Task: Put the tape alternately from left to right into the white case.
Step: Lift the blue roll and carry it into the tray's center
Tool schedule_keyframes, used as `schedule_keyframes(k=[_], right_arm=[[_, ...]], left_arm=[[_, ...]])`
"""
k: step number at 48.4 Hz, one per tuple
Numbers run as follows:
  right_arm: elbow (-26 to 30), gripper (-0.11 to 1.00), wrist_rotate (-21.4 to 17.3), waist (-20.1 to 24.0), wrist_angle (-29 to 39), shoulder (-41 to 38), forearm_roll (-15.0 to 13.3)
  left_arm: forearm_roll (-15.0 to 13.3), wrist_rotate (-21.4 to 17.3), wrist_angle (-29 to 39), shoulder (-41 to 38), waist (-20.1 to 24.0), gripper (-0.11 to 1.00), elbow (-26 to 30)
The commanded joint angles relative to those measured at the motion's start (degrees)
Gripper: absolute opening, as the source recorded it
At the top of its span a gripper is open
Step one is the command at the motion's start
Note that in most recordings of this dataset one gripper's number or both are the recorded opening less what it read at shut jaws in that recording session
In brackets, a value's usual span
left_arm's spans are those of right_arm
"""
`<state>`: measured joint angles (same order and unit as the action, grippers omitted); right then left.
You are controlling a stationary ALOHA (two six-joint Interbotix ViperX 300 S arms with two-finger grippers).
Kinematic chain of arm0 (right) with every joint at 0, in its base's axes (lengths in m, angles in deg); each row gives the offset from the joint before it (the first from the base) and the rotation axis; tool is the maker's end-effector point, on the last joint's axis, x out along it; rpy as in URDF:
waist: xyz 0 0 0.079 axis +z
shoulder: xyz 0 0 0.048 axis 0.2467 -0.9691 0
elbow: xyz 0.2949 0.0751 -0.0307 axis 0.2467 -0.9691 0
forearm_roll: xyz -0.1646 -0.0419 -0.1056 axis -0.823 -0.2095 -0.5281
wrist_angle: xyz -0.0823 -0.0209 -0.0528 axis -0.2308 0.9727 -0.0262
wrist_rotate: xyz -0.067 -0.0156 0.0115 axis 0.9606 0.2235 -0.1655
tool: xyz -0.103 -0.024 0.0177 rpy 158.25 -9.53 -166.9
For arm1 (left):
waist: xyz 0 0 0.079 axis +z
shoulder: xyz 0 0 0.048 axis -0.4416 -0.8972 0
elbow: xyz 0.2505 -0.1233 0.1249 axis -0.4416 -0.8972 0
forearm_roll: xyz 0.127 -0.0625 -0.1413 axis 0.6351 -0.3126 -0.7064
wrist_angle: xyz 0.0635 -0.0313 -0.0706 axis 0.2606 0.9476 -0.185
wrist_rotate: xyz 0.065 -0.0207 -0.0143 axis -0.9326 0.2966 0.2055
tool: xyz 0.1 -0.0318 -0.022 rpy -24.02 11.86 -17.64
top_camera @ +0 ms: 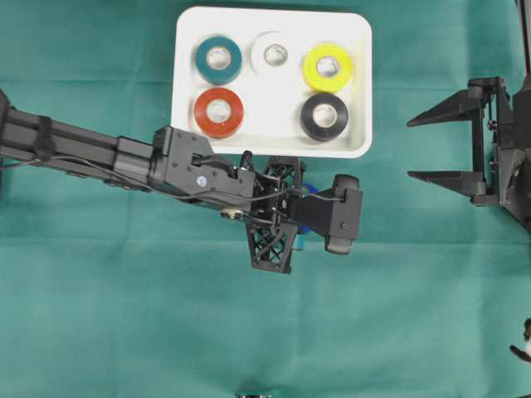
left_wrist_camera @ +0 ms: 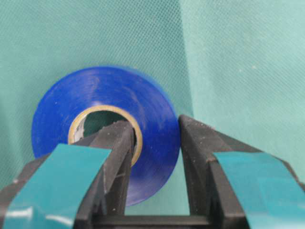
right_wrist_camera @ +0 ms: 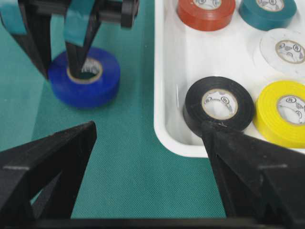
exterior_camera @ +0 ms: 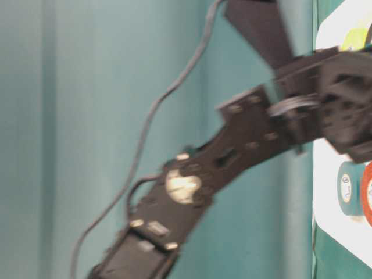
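Left gripper [left_wrist_camera: 155, 157] closed down onto the wall of the blue tape roll [left_wrist_camera: 102, 126], one finger [left_wrist_camera: 114, 162] inside the pale core, the other finger [left_wrist_camera: 200, 162] against the outer face, at 5 o'clock on the ring. Roll seen lying flat on the green cloth [right_wrist_camera: 124, 157], outside the white case [right_wrist_camera: 164, 95], just off its long side, at 9 o'clock from the black roll [right_wrist_camera: 218, 105] in the right wrist view. Overhead, only a sliver of blue [top_camera: 307, 192] visible under the left wrist, at 6 o'clock from the case [top_camera: 187, 91].

Inside the case: teal roll [top_camera: 218, 60], white roll [top_camera: 275, 55], yellow roll [top_camera: 328, 67] in one row; red roll [top_camera: 219, 112] and black roll in the other, with a bare spot between those two.

Right gripper [top_camera: 431, 148] spread wide, holding nothing, at 3 o'clock from the case, well apart from it.
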<state>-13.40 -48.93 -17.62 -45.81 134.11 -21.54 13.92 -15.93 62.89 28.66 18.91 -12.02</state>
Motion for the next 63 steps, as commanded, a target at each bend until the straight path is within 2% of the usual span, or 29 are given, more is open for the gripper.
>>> schedule_keyframes(k=[1,10,22,44,54,63], right_arm=[[0.62,0.61,-0.09,0.18,-0.44,-0.09,-0.09],[0.62,0.61,-0.09,0.18,-0.44,-0.18,-0.09],[0.53,0.61,-0.09,0.18,-0.44,-0.09,-0.18],[0.62,0.61,-0.09,0.18,-0.44,-0.09,-0.18],[0.53,0.61,-0.09,0.18,-0.44,-0.18,-0.18],[0.62,0.61,-0.26,0.18,-0.44,-0.09,-0.18]], left_arm=[[0.09,0.0,1.32,5.8,0.0,0.27,0.7],[0.09,-0.18,1.58,9.4,0.09,0.27,0.62],[0.18,-0.26,1.93,9.58,1.58,0.27,0.53],[0.18,-0.35,2.64,11.87,10.99,0.27,-4.57],[0.18,-0.44,0.09,12.04,14.85,0.27,-6.5],[0.18,-0.35,-3.25,11.87,16.61,0.27,-7.73]])
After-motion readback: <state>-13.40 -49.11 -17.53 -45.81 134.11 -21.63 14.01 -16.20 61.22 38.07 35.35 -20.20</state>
